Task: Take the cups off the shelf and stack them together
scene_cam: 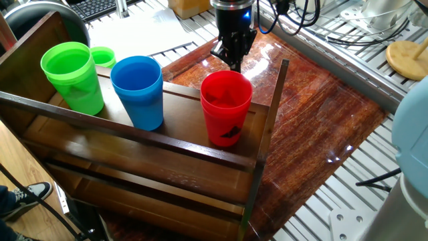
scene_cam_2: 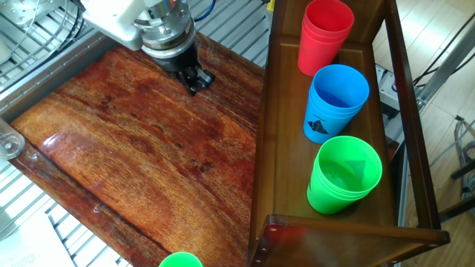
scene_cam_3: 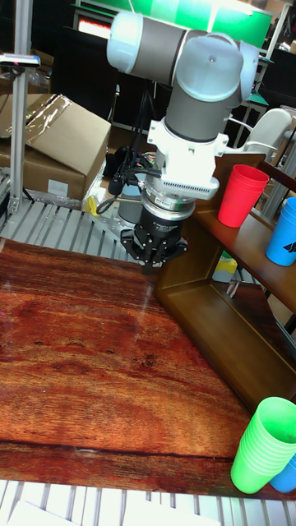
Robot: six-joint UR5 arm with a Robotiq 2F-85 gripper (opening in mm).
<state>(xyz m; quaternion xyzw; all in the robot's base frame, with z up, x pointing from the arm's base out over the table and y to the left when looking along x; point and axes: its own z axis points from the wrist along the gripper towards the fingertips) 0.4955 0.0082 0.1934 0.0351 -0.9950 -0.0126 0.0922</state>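
gripper (scene_cam_2: pixel 196 78): black fingers pinched together, holding nothing, above the glossy reddish tabletop (scene_cam_2: pixel 133 156) | red (scene_cam: pixel 226 107), blue (scene_cam: pixel 138 90), green (scene_cam: pixel 72 77) tapered plastic tumblers upright in a row on dark wooden shelf (scene_cam: pixel 177 144)

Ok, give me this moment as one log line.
gripper: shut, empty, above tabletop | red cup, blue cup, green cup: on shelf, unstacked

arm upright, wrist pointing down, gripper (scene_cam_2: pixel 195 78) with jaws closed and empty
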